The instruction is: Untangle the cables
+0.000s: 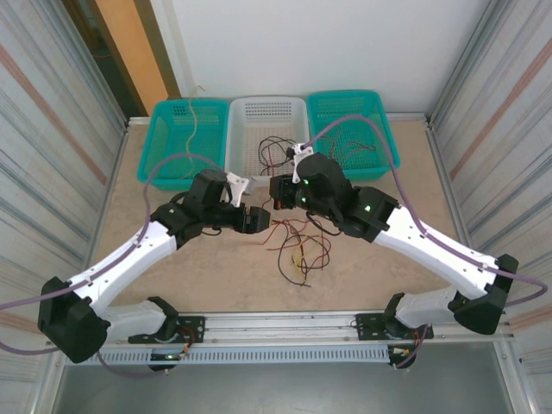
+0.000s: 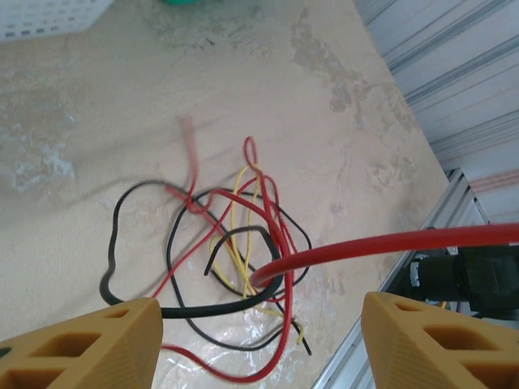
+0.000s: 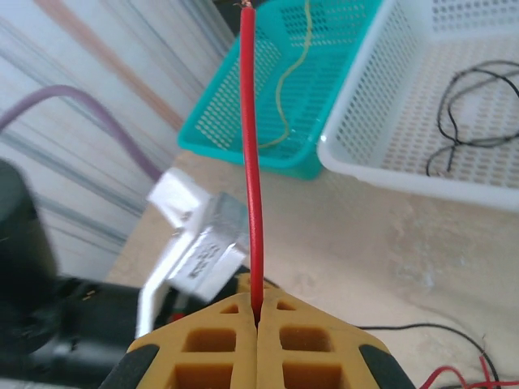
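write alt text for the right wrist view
The right hand is shut on a red cable that runs straight up from between its yellow fingers. Behind it on the beige table, a teal basket holds a yellow cable and a white basket holds black cables.
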{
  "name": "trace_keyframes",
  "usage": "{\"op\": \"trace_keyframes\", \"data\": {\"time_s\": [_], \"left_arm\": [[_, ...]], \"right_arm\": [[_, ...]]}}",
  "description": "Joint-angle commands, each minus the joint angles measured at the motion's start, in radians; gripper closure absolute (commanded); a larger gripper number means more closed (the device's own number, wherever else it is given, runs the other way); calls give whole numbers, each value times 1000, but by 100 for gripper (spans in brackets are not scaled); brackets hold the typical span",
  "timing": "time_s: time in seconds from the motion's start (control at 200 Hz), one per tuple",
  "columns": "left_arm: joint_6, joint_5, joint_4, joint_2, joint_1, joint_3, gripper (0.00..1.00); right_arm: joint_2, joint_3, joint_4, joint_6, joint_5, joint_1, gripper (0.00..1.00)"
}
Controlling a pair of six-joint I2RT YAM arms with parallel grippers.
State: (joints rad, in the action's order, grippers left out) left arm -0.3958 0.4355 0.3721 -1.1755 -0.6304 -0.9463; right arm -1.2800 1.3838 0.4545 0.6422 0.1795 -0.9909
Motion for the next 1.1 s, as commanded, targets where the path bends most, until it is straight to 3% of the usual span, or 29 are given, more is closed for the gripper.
{"op": "trace_keyframes", "data": {"time_s": [0.0,0.461,0.732,1.097], "left_arm": [[23,-29,-39,-16,-6,-47,33],[11,-71,-93,-79,-20,5,41],[23,-99,-84,-67,-19,24,49],[1,-92,-33,-36,-20,49,43]], "right_arm": [[68,23,-114,-96,-18,-27,100],[192,118,-192,-219,41,-17,100],[266,96,-199,-220,68,47,100],[228,196,-99,-191,33,259,100]]}}
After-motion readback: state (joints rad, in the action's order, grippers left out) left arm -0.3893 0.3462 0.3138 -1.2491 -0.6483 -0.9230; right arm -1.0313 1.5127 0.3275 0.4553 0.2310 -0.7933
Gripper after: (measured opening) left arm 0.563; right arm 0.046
